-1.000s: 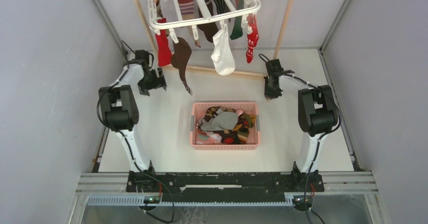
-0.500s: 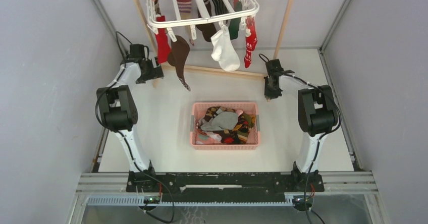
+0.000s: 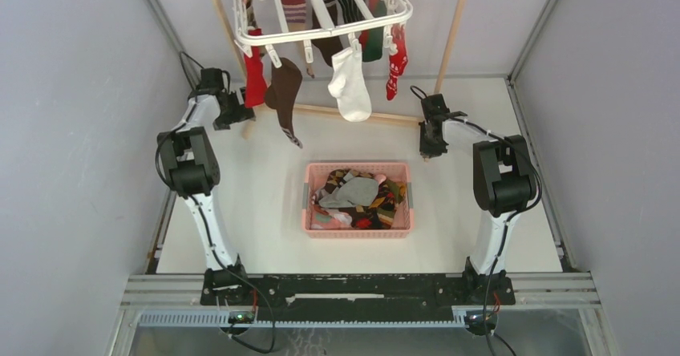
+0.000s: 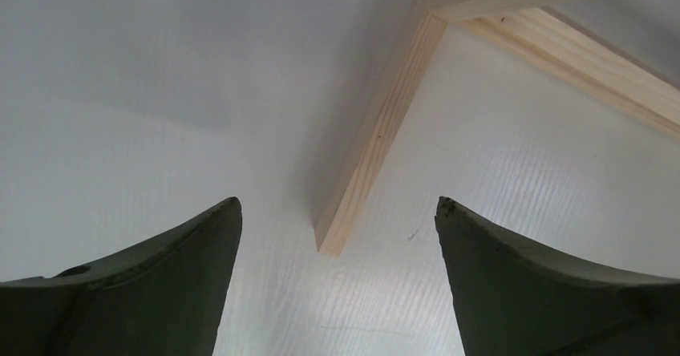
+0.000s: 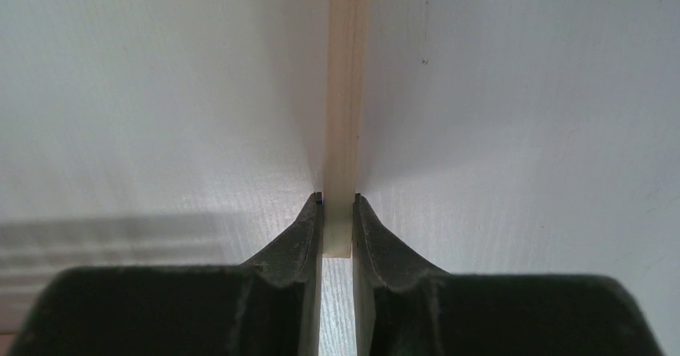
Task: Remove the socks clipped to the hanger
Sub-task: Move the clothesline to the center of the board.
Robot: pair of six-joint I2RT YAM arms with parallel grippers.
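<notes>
left claw (image 3: 245, 115) drew back over white table (image 3: 265, 196) toward grey wall (image 3: 80, 131).

The white hanger (image 3: 237, 11) hangs at upper centre, slightly tilted. Clipped to it dangle a red sock (image 3: 255, 79), a dark brown sock (image 3: 285, 91), a white sock (image 3: 350, 91), a green sock (image 3: 373, 47) and a patterned red sock (image 3: 396, 63).

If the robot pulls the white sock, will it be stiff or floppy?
Probably floppy: the white sock droops limp from one clip. Likely light too, since that small clip holds it. The hanger hangs in the air, so it may swing when tugged.
</notes>
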